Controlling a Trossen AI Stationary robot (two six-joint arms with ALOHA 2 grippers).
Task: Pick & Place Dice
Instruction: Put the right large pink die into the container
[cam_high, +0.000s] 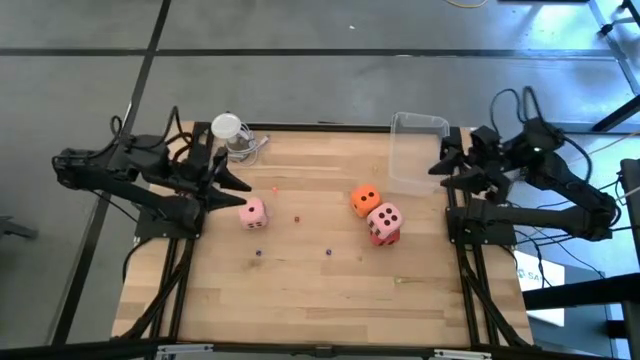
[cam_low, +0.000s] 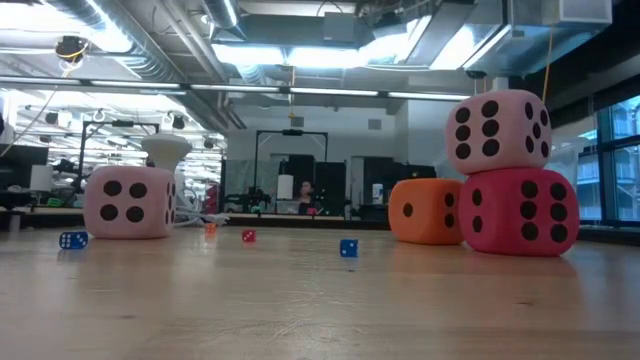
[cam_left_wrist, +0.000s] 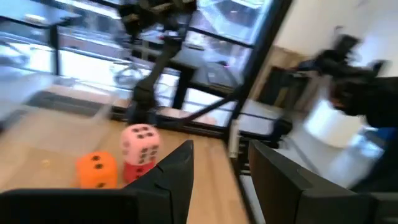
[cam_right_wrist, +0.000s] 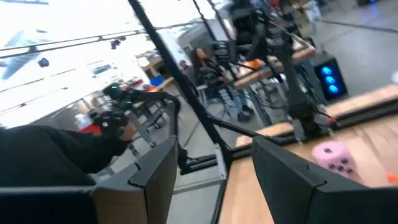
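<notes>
Four large soft dice sit on the wooden table (cam_high: 300, 300) while both arms hang back at its edges. From above, the left gripper (cam_high: 232, 178) points inward at the table's left side with a lone pale pink die (cam_high: 252, 212) just beside its tip, and the right gripper (cam_high: 445, 165) waits at the far right, next to a clear plastic bin (cam_high: 415, 150); the orange die (cam_high: 365, 200) sits touching a two-high stack, a second pink die (cam_high: 384, 217) on top of a red die (cam_high: 383, 236). From table height, that stack (cam_low: 505, 170) looks the weak point: the top cube rests slightly off-centre on the red one, and a glancing finger would likely topple it. Tiny dice, among them a small blue one (cam_low: 348, 247), litter the boards and could get swept aside or roll under a descending finger. The left wrist camera shows that arm's fingers (cam_left_wrist: 177, 180) parted about halfway and holding nothing, the stack far across the table. The right wrist camera likewise shows parted fingers (cam_right_wrist: 155, 174) gripping nothing, with the lone pink die (cam_right_wrist: 333, 155) well off across the table. Half-spread jaws may prove too narrow for a cube this size, pushing it away instead of straddling it.
</notes>
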